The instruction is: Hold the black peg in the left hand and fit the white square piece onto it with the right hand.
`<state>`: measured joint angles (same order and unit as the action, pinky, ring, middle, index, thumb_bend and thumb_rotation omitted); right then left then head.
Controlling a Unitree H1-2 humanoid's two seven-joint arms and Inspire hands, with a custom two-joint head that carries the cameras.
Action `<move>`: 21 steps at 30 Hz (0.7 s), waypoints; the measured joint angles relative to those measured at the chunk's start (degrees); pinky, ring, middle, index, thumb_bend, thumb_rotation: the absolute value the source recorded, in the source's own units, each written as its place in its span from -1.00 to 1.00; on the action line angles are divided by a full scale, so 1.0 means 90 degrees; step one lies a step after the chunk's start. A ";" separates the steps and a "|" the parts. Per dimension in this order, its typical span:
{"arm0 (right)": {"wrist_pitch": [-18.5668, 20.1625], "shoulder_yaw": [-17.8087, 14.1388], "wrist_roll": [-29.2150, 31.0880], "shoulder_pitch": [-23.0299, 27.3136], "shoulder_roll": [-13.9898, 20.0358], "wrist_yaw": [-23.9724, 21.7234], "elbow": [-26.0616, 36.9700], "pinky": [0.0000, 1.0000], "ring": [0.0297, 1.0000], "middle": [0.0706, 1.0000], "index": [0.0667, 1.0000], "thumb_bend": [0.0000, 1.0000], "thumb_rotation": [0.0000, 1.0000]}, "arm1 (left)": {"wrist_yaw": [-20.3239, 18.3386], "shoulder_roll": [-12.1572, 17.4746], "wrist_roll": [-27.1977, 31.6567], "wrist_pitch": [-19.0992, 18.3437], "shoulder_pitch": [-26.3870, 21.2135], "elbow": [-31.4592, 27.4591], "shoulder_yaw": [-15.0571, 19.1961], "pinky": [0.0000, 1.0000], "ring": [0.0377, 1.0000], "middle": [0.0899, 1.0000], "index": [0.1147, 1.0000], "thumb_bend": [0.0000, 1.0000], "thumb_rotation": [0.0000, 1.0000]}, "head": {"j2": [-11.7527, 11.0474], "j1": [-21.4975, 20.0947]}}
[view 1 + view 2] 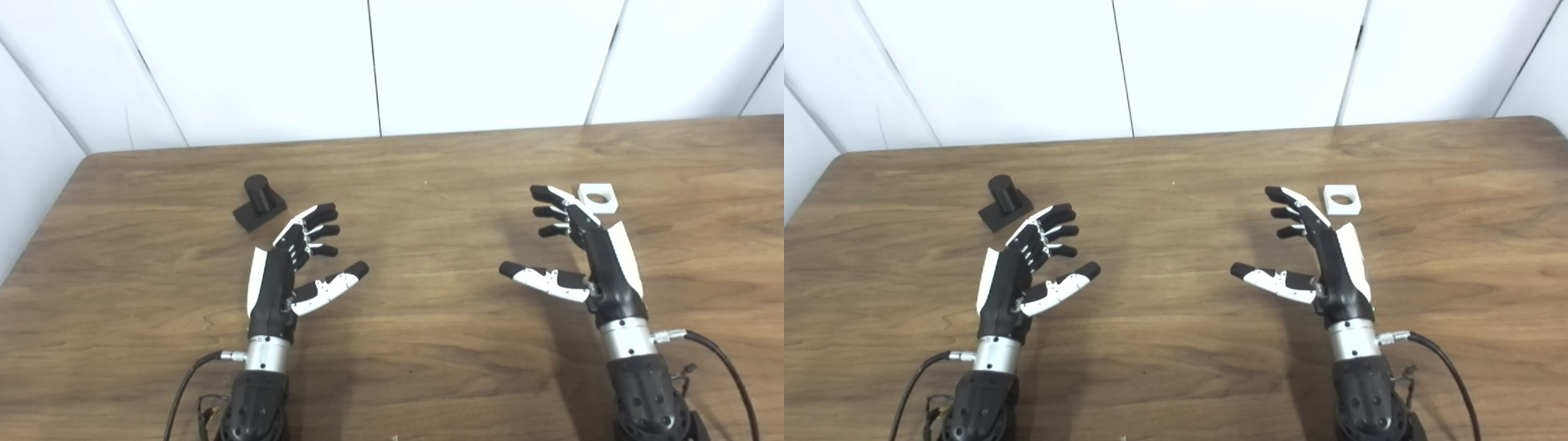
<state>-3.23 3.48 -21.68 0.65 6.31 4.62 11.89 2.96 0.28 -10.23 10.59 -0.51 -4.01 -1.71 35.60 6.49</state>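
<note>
Two robot hands are seen raised over a wooden table (429, 343), both spread wide and holding nothing. The black peg (260, 202) is left lying on the table at the upper left of the frame, just beyond the left hand (288, 269). The white square piece (1341, 199) is seen at centre right, just beside the right hand (1317, 257), untouched.

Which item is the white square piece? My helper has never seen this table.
On the wooden table, look just beyond the fingertips of the right hand. There the white square piece lies flat: a small white block with a round hole, unlike the black peg far left.
</note>
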 measured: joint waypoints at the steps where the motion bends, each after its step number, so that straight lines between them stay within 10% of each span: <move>1: -0.0002 -0.0001 0.0001 -0.0001 0.0001 0.0000 -0.0009 0.24 0.49 0.60 0.56 0.44 -0.52 | 0.0012 -0.0004 -0.0005 0.0000 0.0000 0.0000 -0.0003 0.17 0.44 0.54 0.48 0.58 -0.62 | -0.0020 0.0127; 15: -0.0233 -0.0258 0.0337 -0.0046 0.0308 -0.0055 -0.0062 0.31 0.53 0.65 0.60 0.31 -0.67 | 0.0159 -0.0249 -0.0397 0.0000 -0.0004 0.0040 -0.0277 0.17 0.42 0.50 0.46 0.59 -0.60 | -0.0312 0.1797; 21: -0.0212 -0.0342 0.0661 -0.0072 0.0349 -0.0245 -0.0061 0.34 0.55 0.67 0.61 0.28 -0.95 | 0.0250 -0.0339 -0.0610 0.0000 -0.0069 0.0124 -0.0334 0.14 0.41 0.50 0.45 0.58 -0.60 | -0.0313 0.1847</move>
<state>-5.14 0.40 -15.73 -0.01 9.44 2.42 11.33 5.21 -2.76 -15.72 10.59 -1.13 -2.89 -4.72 32.78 23.12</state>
